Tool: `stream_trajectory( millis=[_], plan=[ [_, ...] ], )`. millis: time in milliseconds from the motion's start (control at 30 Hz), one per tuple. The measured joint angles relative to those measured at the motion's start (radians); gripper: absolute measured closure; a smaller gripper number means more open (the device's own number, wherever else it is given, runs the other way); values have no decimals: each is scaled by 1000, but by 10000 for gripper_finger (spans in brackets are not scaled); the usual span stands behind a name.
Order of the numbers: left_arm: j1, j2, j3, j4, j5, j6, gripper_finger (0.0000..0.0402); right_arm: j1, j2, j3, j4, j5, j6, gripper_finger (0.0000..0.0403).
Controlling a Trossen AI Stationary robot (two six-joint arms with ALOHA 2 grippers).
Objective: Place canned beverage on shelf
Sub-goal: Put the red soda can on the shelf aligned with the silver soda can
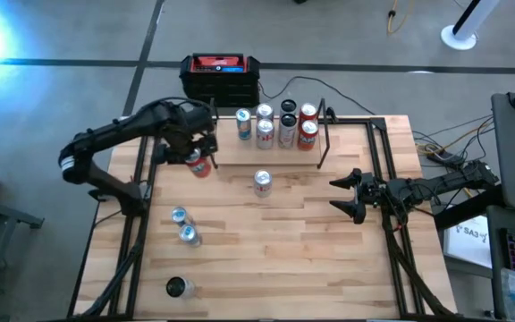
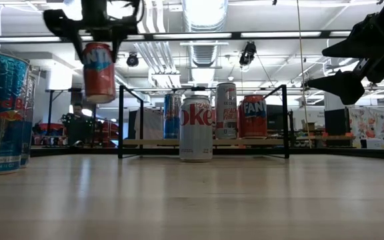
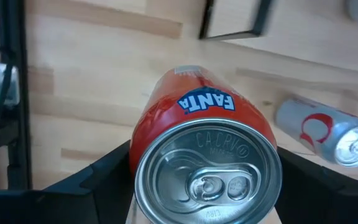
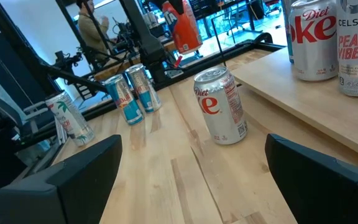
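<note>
My left gripper (image 1: 198,152) is shut on a red Fanta can (image 2: 99,72), held above the table just left of the shelf's near left post. The shelf (image 1: 275,157) is a low wood board with thin black posts at the far middle. It carries several upright cans (image 1: 275,125). A Diet Coke can (image 1: 262,182) stands on its base on the table just in front of the shelf. My right gripper (image 1: 336,195) is open and empty above the table's right side, pointing toward that can (image 4: 221,106). My left gripper pinches the Fanta can's side wall just below its top rim (image 3: 143,163) between its two fingers (image 3: 104,171), one on each side. The fingers come from above, pointing down. The can hangs roughly upright below them, lifted clear of the table (image 2: 99,100).
A black box with a red top (image 1: 220,76) sits beyond the table's far edge. Two Red Bull cans (image 1: 183,225) stand near the left front, and a white can with a dark top (image 1: 178,287) stands at the near edge. Bare wood (image 1: 275,250) lies across the middle and front.
</note>
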Motion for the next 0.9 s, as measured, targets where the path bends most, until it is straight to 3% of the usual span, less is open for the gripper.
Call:
stream_trajectory(
  millis=[533, 900],
  plan=[
    [-12, 378, 476, -73, -79, 204, 119, 0, 0, 0, 0, 0, 0, 23],
    [-12, 642, 796, -72, -66, 303, 119, 0, 0, 0, 0, 0, 0, 23]
  ],
)
